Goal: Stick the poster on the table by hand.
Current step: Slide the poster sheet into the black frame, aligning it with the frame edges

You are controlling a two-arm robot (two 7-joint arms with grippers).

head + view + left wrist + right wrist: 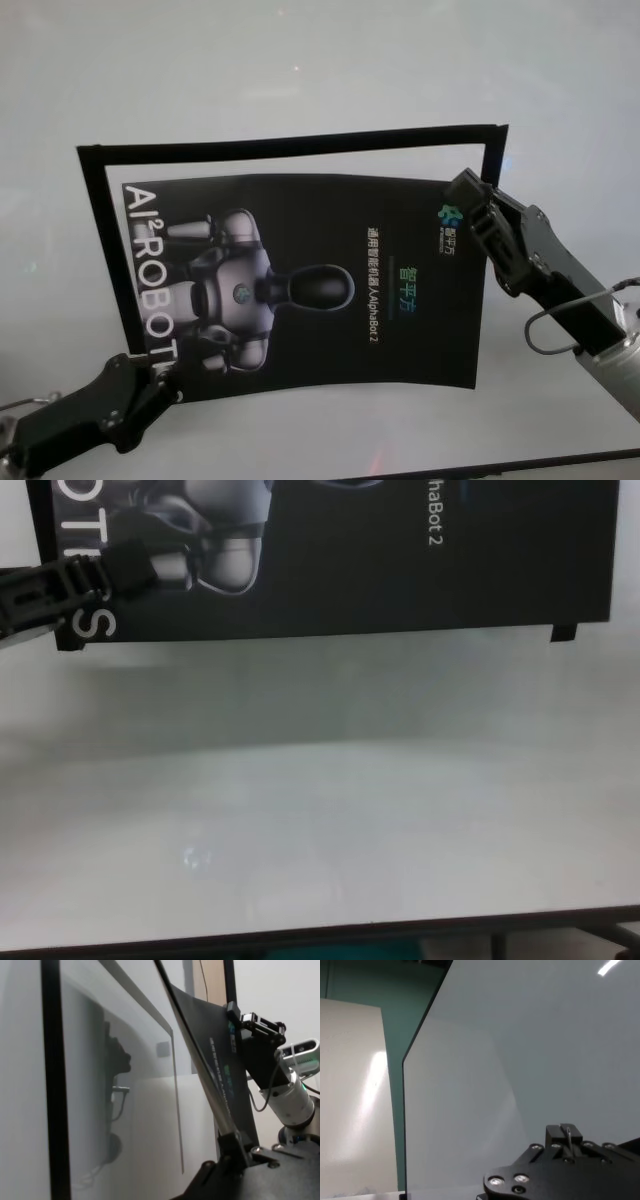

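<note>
In the head view, centre of frame: the poster [310, 290] fills the middle, black and glossy, its silver robot figure and white lettering lying sideways, over the pale table [300, 60].
Head view, tape: thin black strips [290, 140] run along the upper and left sides of the poster, standing clear of its printed edge.
Head view, lower left: the left gripper [158, 385] sits at the poster's lower-left corner, its black tip closed onto the sheet's edge beside the big white letters.
Head view, right: the right gripper [468, 195] reaches in from the lower right and meets the poster's upper-right corner, where the strip turns; fingers pinched on that corner.
Left wrist view: the poster [220, 1070] is seen almost edge-on, a dark sheet rising from the left gripper [235, 1142], which clamps its near edge; the sheet stands off the table [140, 1125] here. The right gripper [239, 1019] holds the far end.
Right wrist view: mostly bare table [530, 1045]; the black gripper body shows at the bottom, and its grip cannot be judged from here.
Chest view, top: the poster's lower edge [400, 580] spans the frame; the left gripper [125, 565] lies over the letters at upper left, clasping the sheet. A small black tab [564, 633] juts below the right corner.
</note>
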